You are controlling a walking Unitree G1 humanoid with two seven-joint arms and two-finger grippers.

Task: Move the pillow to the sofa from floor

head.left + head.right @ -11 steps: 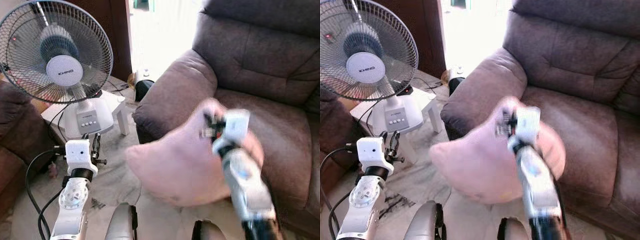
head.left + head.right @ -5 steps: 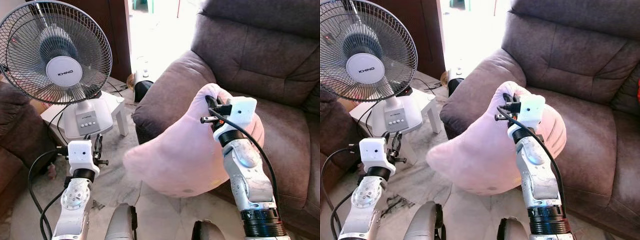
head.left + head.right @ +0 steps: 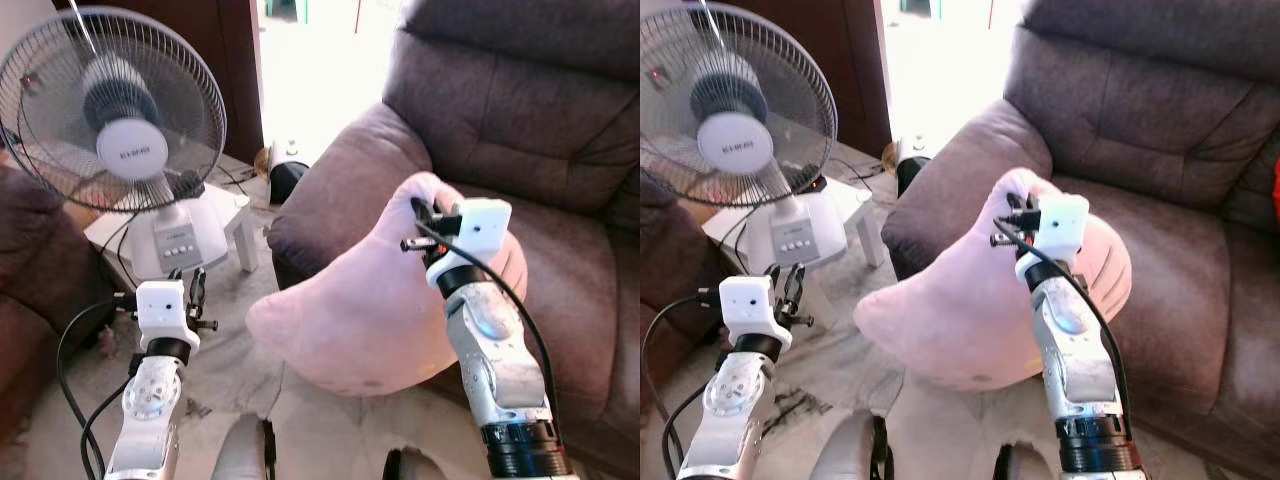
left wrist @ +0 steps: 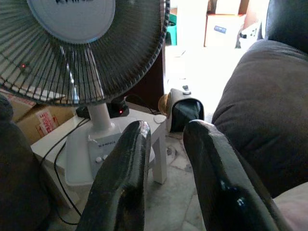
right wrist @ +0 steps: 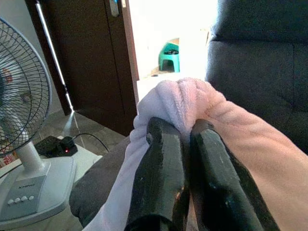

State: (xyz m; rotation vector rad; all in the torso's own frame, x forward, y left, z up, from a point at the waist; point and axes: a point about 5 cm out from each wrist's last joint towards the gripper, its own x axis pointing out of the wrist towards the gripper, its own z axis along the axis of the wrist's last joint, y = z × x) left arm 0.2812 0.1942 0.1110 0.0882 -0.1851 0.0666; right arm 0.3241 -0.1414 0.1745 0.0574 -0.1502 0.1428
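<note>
Pink pillow point(image 3: 370, 315) slanting up (toward sofa point(image 3: 560, 200))

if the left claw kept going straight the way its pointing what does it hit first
Probably the white stool holding the table fan. The left claw, fingers apart and holding nothing, points at the stool's edge, with the sofa armrest just beside that line. Depth is hard to judge, so this is a guess.

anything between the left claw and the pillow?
No object: in the left eye view, bare floor separates the idle left claw from the pink pillow, which the right claw pinches by a bunched corner.
</note>
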